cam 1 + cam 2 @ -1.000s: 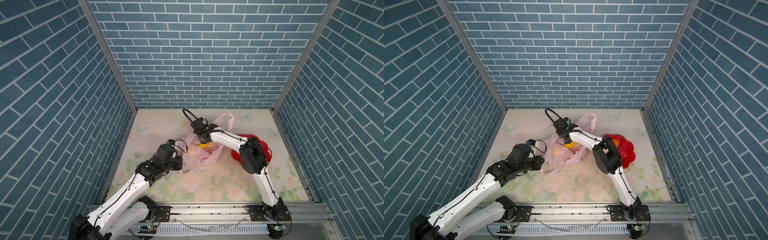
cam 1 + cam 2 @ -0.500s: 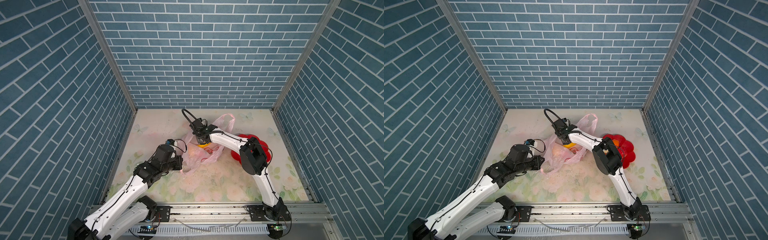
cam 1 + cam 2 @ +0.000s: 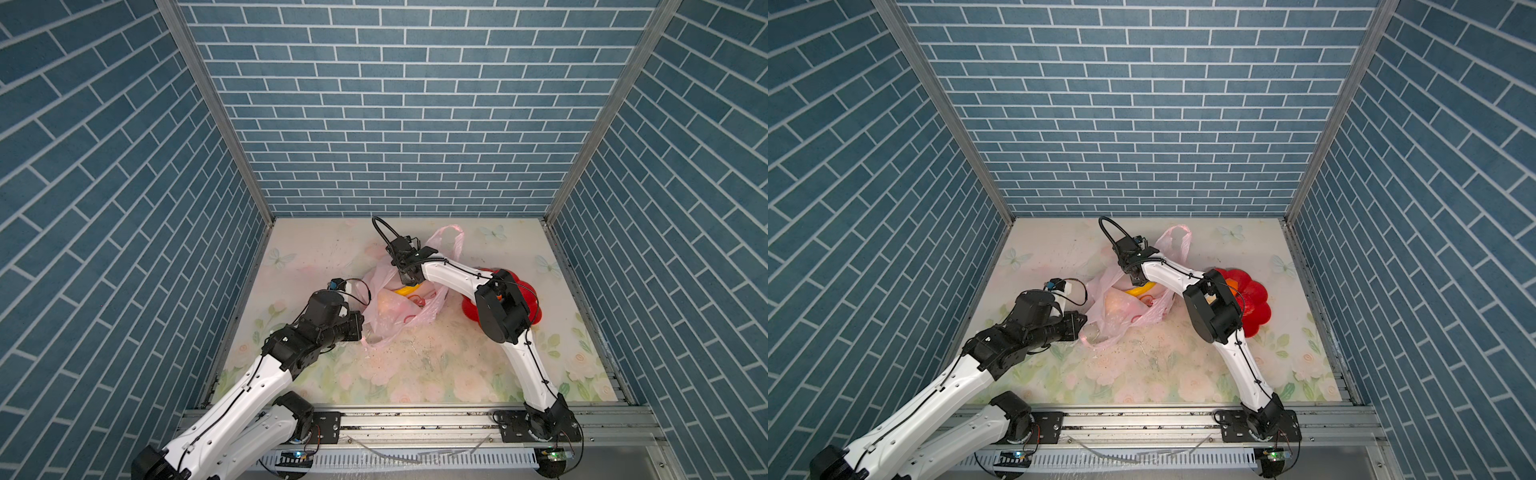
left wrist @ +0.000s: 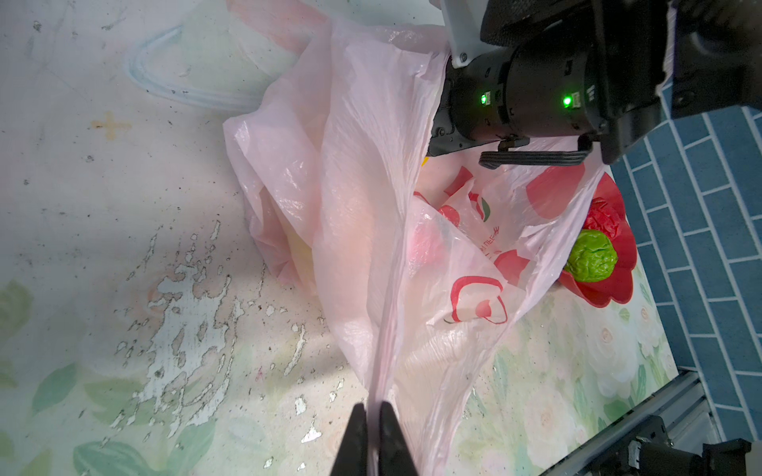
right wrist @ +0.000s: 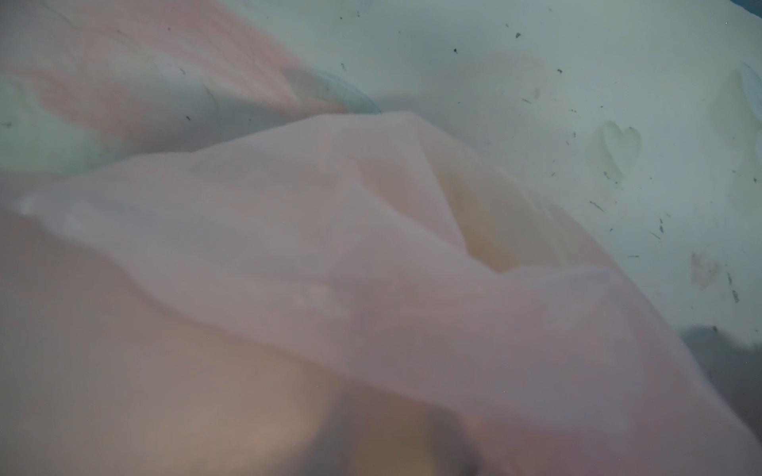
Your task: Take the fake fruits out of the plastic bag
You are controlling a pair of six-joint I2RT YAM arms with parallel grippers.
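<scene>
The pale-pink plastic bag lies crumpled mid-table. My left gripper is shut on its stretched edge, pulling it taut. My right gripper reaches down into the bag mouth; its fingertips are hidden by film. A yellow banana shows just beneath it, and a beige lump lies inside the bag. The right wrist view shows blurred pink bag and the table top beyond it. A bumpy green ball and a bumpy red ball rest outside the bag.
The green and red balls sit on a red flower-shaped plate just right of the bag, partly under my right forearm. Blue brick walls close in three sides. A metal rail runs along the front edge.
Hardly anything has moved. The right wrist has shifted only slightly over the bag mouth, and the left gripper keeps its hold on the bag.
</scene>
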